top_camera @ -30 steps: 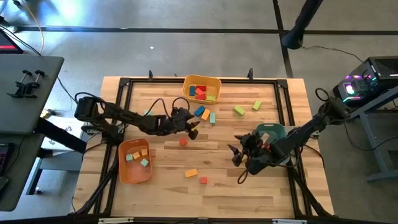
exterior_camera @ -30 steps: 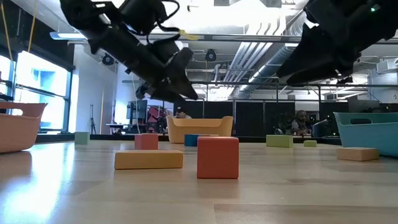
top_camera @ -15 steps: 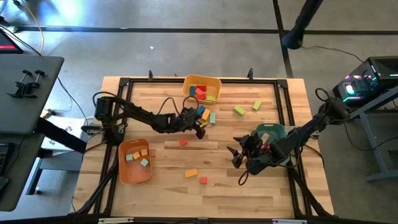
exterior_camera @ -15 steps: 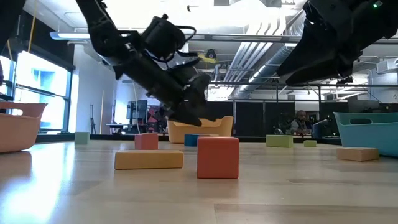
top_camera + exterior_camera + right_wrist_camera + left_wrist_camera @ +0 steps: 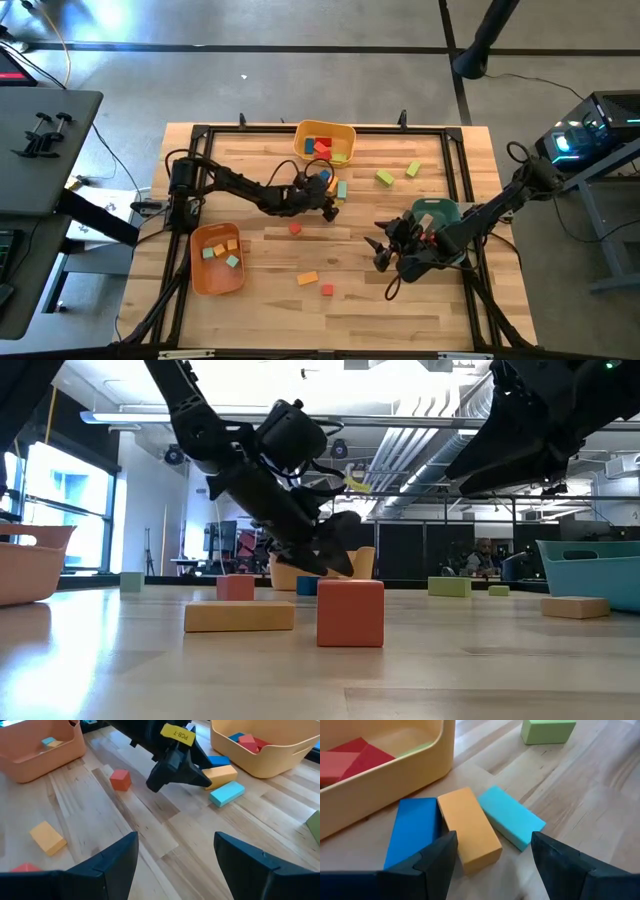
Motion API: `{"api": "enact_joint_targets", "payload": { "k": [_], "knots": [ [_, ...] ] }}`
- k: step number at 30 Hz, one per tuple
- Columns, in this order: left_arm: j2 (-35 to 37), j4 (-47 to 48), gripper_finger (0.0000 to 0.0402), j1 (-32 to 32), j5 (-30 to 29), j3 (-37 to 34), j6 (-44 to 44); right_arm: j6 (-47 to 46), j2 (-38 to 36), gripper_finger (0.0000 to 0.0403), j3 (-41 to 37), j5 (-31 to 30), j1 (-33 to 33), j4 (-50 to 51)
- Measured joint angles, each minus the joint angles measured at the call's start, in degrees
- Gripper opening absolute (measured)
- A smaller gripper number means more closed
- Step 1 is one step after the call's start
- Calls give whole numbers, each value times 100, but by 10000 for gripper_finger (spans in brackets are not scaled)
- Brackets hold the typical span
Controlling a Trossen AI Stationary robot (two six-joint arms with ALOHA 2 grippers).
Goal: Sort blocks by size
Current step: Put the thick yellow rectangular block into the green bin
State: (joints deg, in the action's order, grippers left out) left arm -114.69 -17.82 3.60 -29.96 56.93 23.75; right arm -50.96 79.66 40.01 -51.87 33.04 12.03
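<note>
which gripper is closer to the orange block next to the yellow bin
Left. The left gripper, open, hangs right over the orange block beside the yellow bin. The right gripper, open, sits well off, near the teal bin.

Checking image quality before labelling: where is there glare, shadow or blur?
Low view: ceiling lights glare behind the arms, which show as dark silhouettes; the red block is sharp. Left wrist view: blue, orange and teal blocks evenly lit. High view: no glare on the table.

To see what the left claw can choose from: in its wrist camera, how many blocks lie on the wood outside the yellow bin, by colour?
blue block: 1
orange block: 1
teal block: 1
green block: 1
Total: 4
</note>
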Motion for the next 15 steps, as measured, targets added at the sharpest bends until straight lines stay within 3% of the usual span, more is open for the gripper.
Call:
{"api": "enact_joint_targets", "payload": {
  "k": [15],
  "knots": [
    [-11, 869, 237, -182, 160, -9, 483, -4, 0, 254, 0, -15, 202, 0]
  ]
}}
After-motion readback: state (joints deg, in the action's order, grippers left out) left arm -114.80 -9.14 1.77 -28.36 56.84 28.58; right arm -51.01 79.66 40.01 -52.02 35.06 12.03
